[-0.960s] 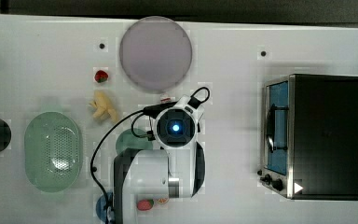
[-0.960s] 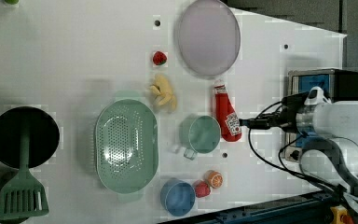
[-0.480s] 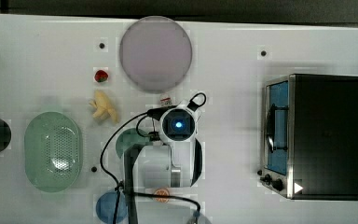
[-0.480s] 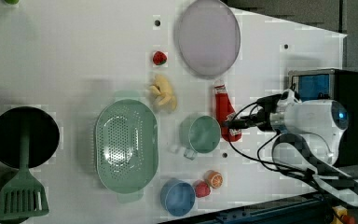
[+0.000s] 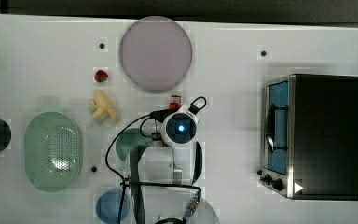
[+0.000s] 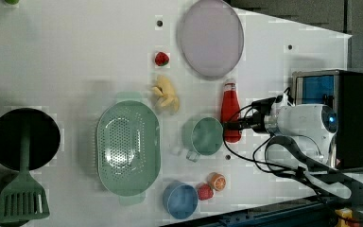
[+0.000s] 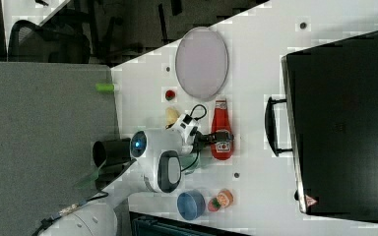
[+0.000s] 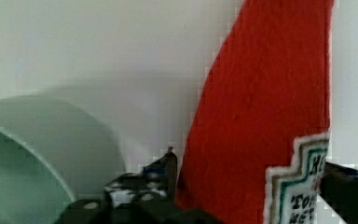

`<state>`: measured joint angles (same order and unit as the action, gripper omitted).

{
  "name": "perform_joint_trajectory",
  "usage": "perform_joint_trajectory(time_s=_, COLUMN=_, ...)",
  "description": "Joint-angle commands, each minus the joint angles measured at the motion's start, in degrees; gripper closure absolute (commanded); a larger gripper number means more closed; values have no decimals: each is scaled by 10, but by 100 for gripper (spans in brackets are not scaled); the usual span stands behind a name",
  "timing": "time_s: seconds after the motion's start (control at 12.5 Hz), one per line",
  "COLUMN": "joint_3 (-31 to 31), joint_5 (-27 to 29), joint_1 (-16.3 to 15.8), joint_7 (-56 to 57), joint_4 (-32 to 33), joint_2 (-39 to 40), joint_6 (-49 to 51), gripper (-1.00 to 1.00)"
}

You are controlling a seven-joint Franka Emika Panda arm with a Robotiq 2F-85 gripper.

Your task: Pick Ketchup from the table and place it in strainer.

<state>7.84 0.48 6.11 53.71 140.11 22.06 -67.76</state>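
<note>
In the left view, going from its left, the strainer (image 6: 128, 147) lies empty on the white table (image 6: 75, 56), then the green cup (image 6: 204, 136), then the Ketchup (image 6: 230, 111) lying flat just beside the cup, with the gripper (image 6: 236, 126) down at its label end. The wrist view shows a black finger (image 8: 161, 179) on either side of the red body, jaws apart and not yet clamped. So the reach looks done; the grasp, the lift and the carry across to the strainer are left. A black toaster oven (image 6: 347, 113) stands at the table's far right, with dark floor beyond the edge
</note>
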Motion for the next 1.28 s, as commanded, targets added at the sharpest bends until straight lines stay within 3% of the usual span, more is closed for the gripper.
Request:
perform_joint_trajectory(time_s=0.08, joint_3=4, joint_5=1, joint_1=-3, joint_7=18, joint_4=0, joint_2=-13, joint_6=-9, gripper=-21)
perform_joint_trajectory(time_s=0.48, joint_3=1, joint_5=1, joint_1=-2, joint_7=17, joint_4=-3, joint_2=-66, joint_6=32, gripper=-20)
perform_joint_trajectory(time_s=1.04, joint_3=13, joint_5=2, joint_1=-5, joint_7=-21, joint_4=-48, joint_2=-287, joint_6=345, gripper=-20)
perform_joint_trajectory(time_s=1.28, joint_3=47, joint_5=3, joint_1=-17, joint_7=-79, joint_4=-72, joint_2=-326, joint_6=396, gripper=-20)
